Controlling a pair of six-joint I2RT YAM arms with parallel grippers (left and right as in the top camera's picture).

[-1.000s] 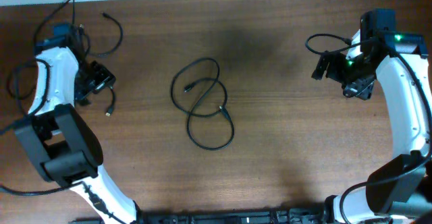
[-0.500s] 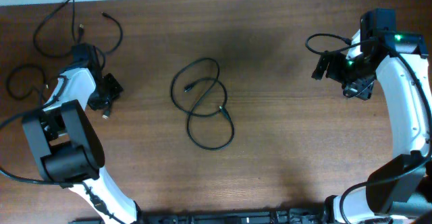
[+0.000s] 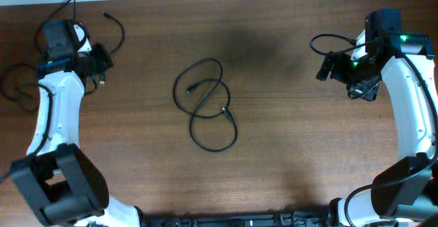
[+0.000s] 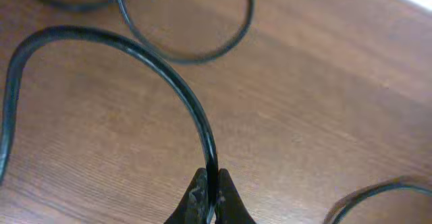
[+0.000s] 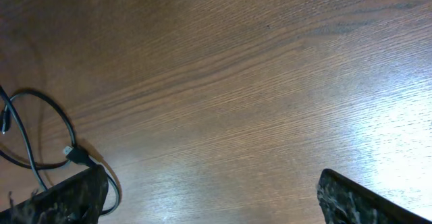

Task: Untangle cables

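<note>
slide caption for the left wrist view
Wrist close-up: left gripper shut on a black cable that arcs across the wooden table

Overhead: the table [image 3: 287, 152] is viewed straight down from well above. Only part of the top is framed, with the left arm [image 3: 53, 117] and right arm [image 3: 414, 104] included, bases at the bottom edge.
Left wrist: aimed down past the left tool [image 4: 208, 185], very close to the wood. The cable [image 4: 67, 32] in overhead's top-left corner is shared.
Right wrist: the table is seen obliquely from farther off, with the right tool [image 5: 212, 197] tips at the lower corners.
</note>
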